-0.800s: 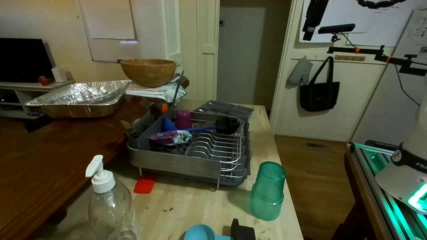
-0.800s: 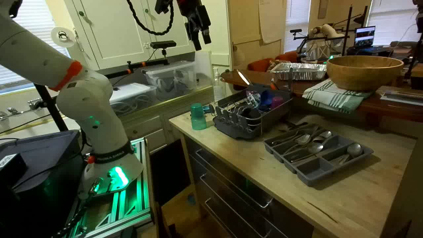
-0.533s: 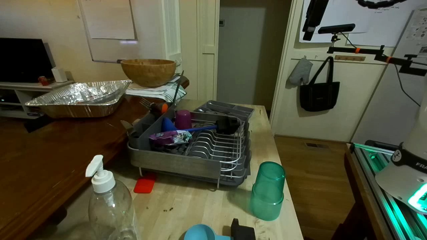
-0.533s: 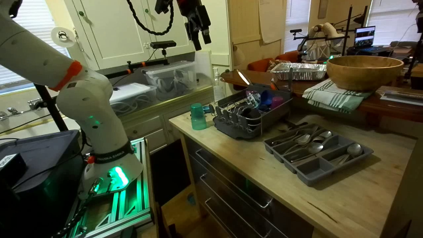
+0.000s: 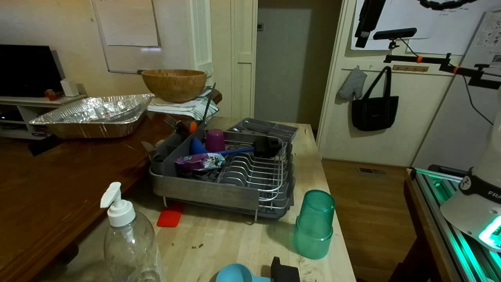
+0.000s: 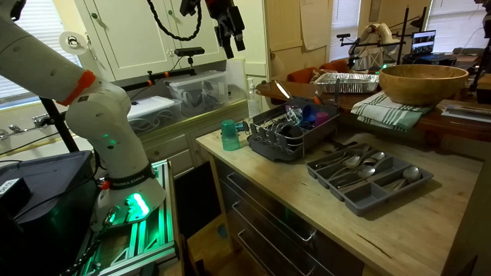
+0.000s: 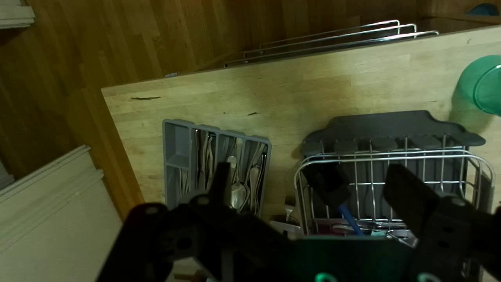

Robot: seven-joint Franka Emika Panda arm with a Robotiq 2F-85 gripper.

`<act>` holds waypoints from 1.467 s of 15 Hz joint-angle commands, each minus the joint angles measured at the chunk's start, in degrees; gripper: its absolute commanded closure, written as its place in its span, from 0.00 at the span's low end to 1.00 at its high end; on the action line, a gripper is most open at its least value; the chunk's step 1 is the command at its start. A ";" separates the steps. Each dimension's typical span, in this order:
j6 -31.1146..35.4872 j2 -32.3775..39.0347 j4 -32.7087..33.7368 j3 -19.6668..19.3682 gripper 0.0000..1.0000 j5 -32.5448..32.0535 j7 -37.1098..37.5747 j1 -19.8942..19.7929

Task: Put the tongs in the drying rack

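Observation:
The drying rack [image 5: 207, 194] stands on the wooden counter in both exterior views [image 6: 322, 134], with a blue-handled utensil, a purple cup and other items in it. In the wrist view the rack's wires [image 7: 395, 157] show at lower right. I cannot make out the tongs for certain. A thin silver looped metal piece [image 7: 344, 227] shows among the rack's wires in the wrist view; I cannot tell whether it is the tongs. My gripper [image 6: 235, 53] is high above the counter, touching nothing. In the wrist view the gripper [image 7: 308, 167] has its fingers wide apart, with nothing between them.
A grey cutlery tray [image 6: 366, 197] lies beside the rack. Stacked green cups [image 5: 315, 225] stand near the counter edge. A soap bottle [image 5: 129, 239], a blue scoop [image 5: 236, 273], a red piece [image 5: 170, 215], a foil pan [image 5: 94, 125] and a wooden bowl [image 6: 422, 88] also show.
My arm and gripper have not visibly moved, and the rack's things are the same. Only a distant white arm in the background has shifted.

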 commanded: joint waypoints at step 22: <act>16.95 33.53 7.72 -14.59 0.00 0.47 -7.74 -5.76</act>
